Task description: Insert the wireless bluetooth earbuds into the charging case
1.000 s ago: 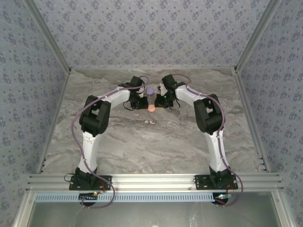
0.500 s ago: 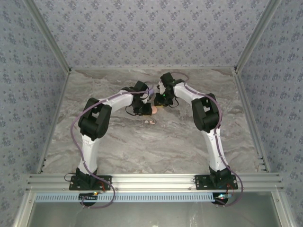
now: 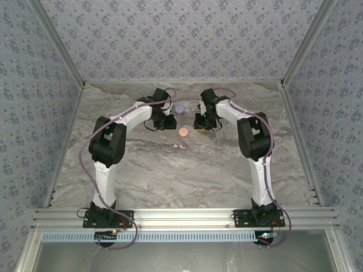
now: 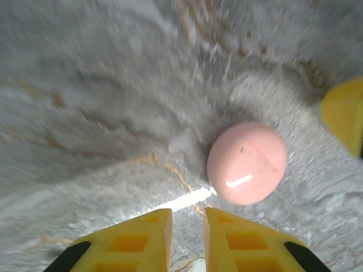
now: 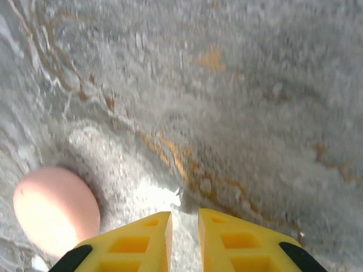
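Observation:
A round pink charging case (image 3: 183, 131) lies shut on the marble table (image 3: 170, 175) between my two grippers. In the left wrist view the pink case (image 4: 247, 162) sits just ahead and to the right of my left gripper (image 4: 187, 212). Its yellow jaws are a narrow slit apart with nothing between them. My right gripper (image 5: 185, 214) is the same, with the pink case (image 5: 54, 209) off to its left. Tiny pinkish earbuds (image 3: 180, 146) lie loose on the table in front of the case, with another piece (image 3: 163, 136) nearer the left gripper (image 3: 168, 122). The right gripper (image 3: 202, 122) hovers right of the case.
A round purple case (image 3: 180, 109) rests just behind the pink one, between the two wrists. A yellow finger of the right gripper (image 4: 343, 113) shows at the edge of the left wrist view. Patterned walls (image 3: 181, 39) enclose the table.
Both grippers, which were crowded together over the pink case, have drawn apart to either side. The case now lies bare between them, and both jaws have opened slightly.

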Controlling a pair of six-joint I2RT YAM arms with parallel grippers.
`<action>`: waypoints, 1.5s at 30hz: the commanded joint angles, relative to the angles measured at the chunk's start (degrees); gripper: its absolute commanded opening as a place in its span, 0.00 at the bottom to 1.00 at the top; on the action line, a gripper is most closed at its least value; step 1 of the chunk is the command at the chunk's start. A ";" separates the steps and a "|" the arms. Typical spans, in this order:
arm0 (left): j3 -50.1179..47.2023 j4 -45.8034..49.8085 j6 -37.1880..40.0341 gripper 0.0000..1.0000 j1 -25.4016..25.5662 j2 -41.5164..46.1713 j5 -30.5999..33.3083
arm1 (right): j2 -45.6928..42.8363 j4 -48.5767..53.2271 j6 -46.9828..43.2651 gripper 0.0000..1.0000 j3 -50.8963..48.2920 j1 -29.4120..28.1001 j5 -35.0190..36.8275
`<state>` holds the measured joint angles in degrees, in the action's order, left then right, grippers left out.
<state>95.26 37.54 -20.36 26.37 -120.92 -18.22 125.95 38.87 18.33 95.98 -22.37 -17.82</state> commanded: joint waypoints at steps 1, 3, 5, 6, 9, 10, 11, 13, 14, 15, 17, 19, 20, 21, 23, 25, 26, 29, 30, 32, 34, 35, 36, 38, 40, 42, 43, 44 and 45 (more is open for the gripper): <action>4.58 0.96 1.98 0.21 -1.01 -1.81 0.00 | -4.29 0.56 -1.40 0.22 -3.88 -1.38 -1.60; 6.55 2.08 2.34 0.20 -1.09 -3.73 -0.32 | -5.38 -0.40 -0.75 0.22 -6.09 -1.89 -1.98; 8.01 2.53 2.34 0.19 -1.06 -5.52 -0.89 | -6.17 -1.65 0.19 0.22 -7.95 -2.43 -2.64; 8.64 2.67 2.21 0.19 -0.99 -6.33 -1.07 | -6.53 -2.48 0.79 0.22 -8.91 -2.66 -2.90; 9.15 2.11 1.65 0.19 -0.80 -7.93 -1.46 | -7.12 -4.16 2.21 0.21 -10.46 -3.54 -3.74; 9.15 1.84 1.55 0.18 -0.69 -8.36 -1.66 | -7.02 -4.17 2.49 0.21 -10.47 -3.93 -4.17; 9.35 1.76 1.50 0.18 -0.54 -8.69 -1.96 | -6.79 -5.63 2.67 0.21 -10.40 -4.14 -4.47; 9.46 1.69 1.57 0.17 -0.18 -9.31 -2.55 | -6.11 -6.25 2.99 0.21 -9.89 -4.68 -4.93; 9.50 1.67 1.63 0.17 0.04 -9.66 -3.03 | -5.69 -6.18 3.20 0.20 -9.41 -4.85 -4.98; 9.43 1.67 1.63 0.17 0.24 -9.78 -3.22 | -5.31 -6.11 3.25 0.21 -8.93 -5.08 -4.96; 9.35 1.72 1.44 0.17 0.50 -10.09 -3.10 | -4.69 -6.05 3.60 0.20 -8.07 -5.30 -4.54; 9.39 1.66 1.39 0.17 0.61 -10.42 -3.24 | -4.24 -5.94 3.75 0.20 -7.34 -5.30 -4.42; 9.37 1.68 1.38 0.17 0.64 -10.61 -3.33 | -3.97 -5.68 3.90 0.20 -6.87 -5.23 -4.03; 9.41 1.92 1.45 0.17 0.70 -10.81 -3.40 | -3.67 -5.36 3.96 0.20 -6.48 -5.25 -3.53; 9.34 2.09 1.73 0.17 0.94 -10.97 -3.56 | -3.14 -4.84 4.00 0.20 -5.76 -5.23 -2.85; 9.54 3.02 2.45 0.17 1.05 -11.11 -3.73 | -2.61 -4.69 4.08 0.20 -5.31 -5.18 -2.74; 9.77 3.76 2.79 0.16 1.05 -11.18 -3.50 | -2.34 -4.68 4.18 0.20 -5.14 -5.14 -2.43; 9.14 4.64 3.28 0.16 1.04 -10.30 -2.93 | -1.59 -4.69 4.30 0.20 -4.42 -5.14 -1.89; 8.78 4.77 3.35 0.16 1.05 -9.97 -2.88 | -1.45 -4.69 4.40 0.20 -4.23 -5.16 -1.53; 8.08 4.91 3.40 0.16 1.11 -9.31 -3.13 | -1.26 -4.68 4.37 0.20 -3.85 -5.12 -0.82; 6.94 4.57 3.29 0.16 1.21 -8.48 -3.14 | -0.99 -2.99 4.31 0.20 -3.32 -5.06 -0.27; 6.45 4.49 3.31 0.16 1.24 -8.16 -3.29 | -0.91 -2.94 4.28 0.20 -3.15 -5.12 0.00; 5.98 4.37 3.39 0.16 1.28 -7.81 -3.40 | -0.73 -2.75 4.26 0.19 -2.89 -5.06 0.30; 5.31 4.33 3.42 0.16 1.51 -7.41 -3.69 | -0.40 -2.24 3.98 0.20 -2.35 -5.11 1.09; 4.53 4.35 3.44 0.16 1.69 -6.93 -3.67 | -0.19 -1.70 3.74 0.20 -1.76 -5.01 1.40; 3.61 4.16 3.17 0.16 1.86 -6.32 -3.69 | -0.09 -1.32 3.55 0.20 -1.34 -4.98 2.06; 2.91 3.87 2.97 0.16 2.09 -5.87 -3.63 | -0.03 -1.10 3.39 0.20 -1.16 -5.00 2.27; 2.49 3.66 2.79 0.16 2.12 -5.58 -3.58 | 0.00 -0.85 3.24 0.20 -1.02 -4.97 2.71; 2.15 3.59 2.71 0.16 2.34 -5.26 -3.63 | 0.03 -0.62 3.15 0.20 -0.84 -5.00 3.12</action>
<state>98.85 38.98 -18.04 27.77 -128.64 -21.26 124.68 35.57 21.63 93.23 -27.53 -16.88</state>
